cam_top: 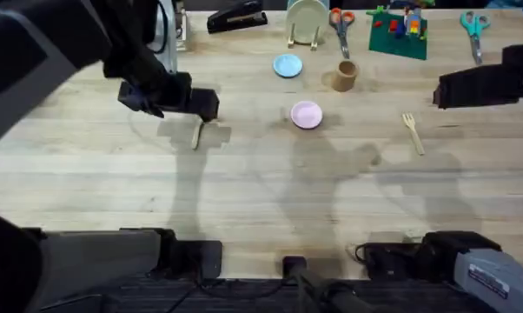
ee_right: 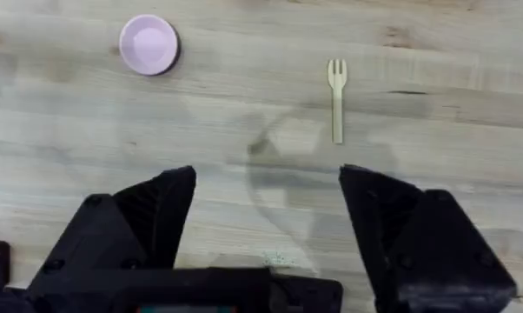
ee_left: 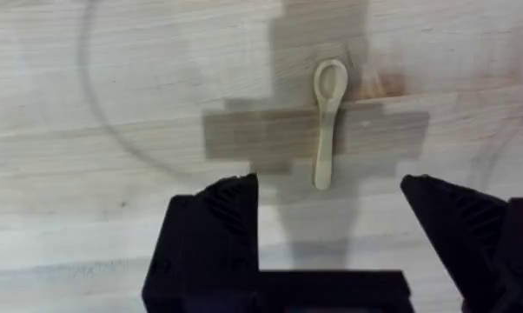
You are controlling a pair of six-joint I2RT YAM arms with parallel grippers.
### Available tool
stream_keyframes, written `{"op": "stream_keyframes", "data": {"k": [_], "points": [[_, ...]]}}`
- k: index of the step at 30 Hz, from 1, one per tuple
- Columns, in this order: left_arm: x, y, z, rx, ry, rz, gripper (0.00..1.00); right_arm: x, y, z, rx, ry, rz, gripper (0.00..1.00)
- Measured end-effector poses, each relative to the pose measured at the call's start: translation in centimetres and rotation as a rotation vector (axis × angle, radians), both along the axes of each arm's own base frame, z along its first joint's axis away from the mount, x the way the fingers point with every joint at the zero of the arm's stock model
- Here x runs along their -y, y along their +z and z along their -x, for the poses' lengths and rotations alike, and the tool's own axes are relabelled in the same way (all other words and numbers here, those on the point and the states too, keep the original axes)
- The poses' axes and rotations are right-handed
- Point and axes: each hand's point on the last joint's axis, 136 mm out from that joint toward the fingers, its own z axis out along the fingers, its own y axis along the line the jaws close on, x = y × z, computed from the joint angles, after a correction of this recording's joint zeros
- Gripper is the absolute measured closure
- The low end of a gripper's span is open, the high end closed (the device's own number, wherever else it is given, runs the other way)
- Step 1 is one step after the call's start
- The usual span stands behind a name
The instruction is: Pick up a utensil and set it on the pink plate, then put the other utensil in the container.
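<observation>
bare desk (cam_top: 244, 187) is seen all around the spoon (ee_left: 327, 117), with nothing crowding it between the spread fingers of the left end effector (ee_left: 331, 226). the fork (cam_top: 413, 132) is likewise ringed by open wood, well apart from the pink plate (cam_top: 306, 115). the cup (cam_top: 344, 76) is hemmed by the blue plate (cam_top: 287, 65) and the scissors (cam_top: 340, 26) behind it.

No text, label, brand or number can be read anywhere.

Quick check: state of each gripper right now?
Left gripper: open, empty, above the wooden spoon.
Right gripper: open, empty, fork ahead.
</observation>
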Motion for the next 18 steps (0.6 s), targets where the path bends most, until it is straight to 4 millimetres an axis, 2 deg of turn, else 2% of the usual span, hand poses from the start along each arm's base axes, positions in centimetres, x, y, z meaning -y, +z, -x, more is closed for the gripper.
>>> {"op": "stream_keyframes", "data": {"k": [8,13,18], "points": [[0.5,-2.2,-0.4,-0.029,-0.052,-0.003,0.006,0.0,0.0,0.0,0.0,0.0,0.0,0.006],[1.5,-4.3,-1.8,-0.04,-0.09,-0.002,0.006,0.0,0.0,0.0,0.0,0.0,0.0,0.006],[1.6,-5.8,-2.7,-0.045,-0.091,-0.002,0.006,0.0,0.0,0.0,0.0,0.0,0.0,0.007]]}}
